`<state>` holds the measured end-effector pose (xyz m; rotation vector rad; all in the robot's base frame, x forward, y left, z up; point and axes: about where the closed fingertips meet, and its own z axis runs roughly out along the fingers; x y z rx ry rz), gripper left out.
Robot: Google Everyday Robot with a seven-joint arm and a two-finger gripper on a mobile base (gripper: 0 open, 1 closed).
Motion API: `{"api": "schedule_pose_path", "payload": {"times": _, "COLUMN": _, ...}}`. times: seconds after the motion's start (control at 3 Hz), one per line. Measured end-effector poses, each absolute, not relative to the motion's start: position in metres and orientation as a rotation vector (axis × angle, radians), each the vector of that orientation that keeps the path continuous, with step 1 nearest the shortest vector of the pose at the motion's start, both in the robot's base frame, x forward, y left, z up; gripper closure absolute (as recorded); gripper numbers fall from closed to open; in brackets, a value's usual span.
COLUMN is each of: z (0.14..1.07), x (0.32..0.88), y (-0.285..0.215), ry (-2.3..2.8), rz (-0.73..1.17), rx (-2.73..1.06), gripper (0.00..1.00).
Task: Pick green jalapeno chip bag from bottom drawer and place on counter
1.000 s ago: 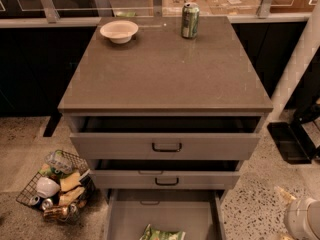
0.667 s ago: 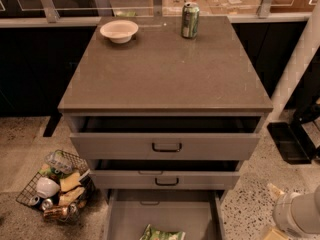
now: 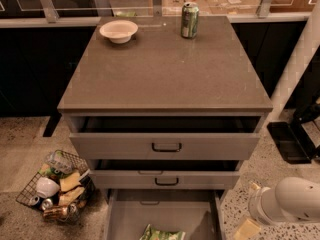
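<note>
The gripper (image 3: 251,208) is sitting low at the right of the view, over the speckled floor just right of the bottom drawer (image 3: 131,215), clear of it and touching nothing. Its jaws are standing spread: two tan tips are showing apart, one above and one below the end of the white wrist. The arm behind it is running out of view at the right edge.

The bottom drawer is standing pulled out, and the lower edge of the view is cutting off its front part. The green jalapeno chip bag (image 3: 162,233) is lying on the drawer floor near the middle; only its upper part is showing. Nothing else is showing on the visible drawer floor.

The middle drawer (image 3: 165,180) and the top drawer (image 3: 166,146) are both standing partly open. Their interiors are lying in shadow, so their contents cannot be made out.

On the counter (image 3: 165,79), a white bowl (image 3: 118,31) is sitting at the far left, with nothing showing in it. A green soda can (image 3: 189,20) is standing upright at the far edge, well apart from the bowl.

On the floor to the left, a wire basket (image 3: 23,196) is holding cans, a white cup and crumpled packets.
</note>
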<state>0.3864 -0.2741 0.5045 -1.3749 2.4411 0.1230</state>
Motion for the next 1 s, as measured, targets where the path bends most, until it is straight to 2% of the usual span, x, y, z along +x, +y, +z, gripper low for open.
{"api": "schedule_pose_path", "payload": {"times": 0.33, "z": 0.469, "x": 0.385, "y": -0.254, "ry": 2.418, "rz": 0.154, "rx": -1.395, "gripper": 0.00}}
{"api": "schedule_pose_path", "payload": {"times": 1.0, "z": 0.393, "x": 0.362, "y": -0.179, "ry": 2.285, "rz": 0.350, "rx": -1.562, "gripper": 0.00}}
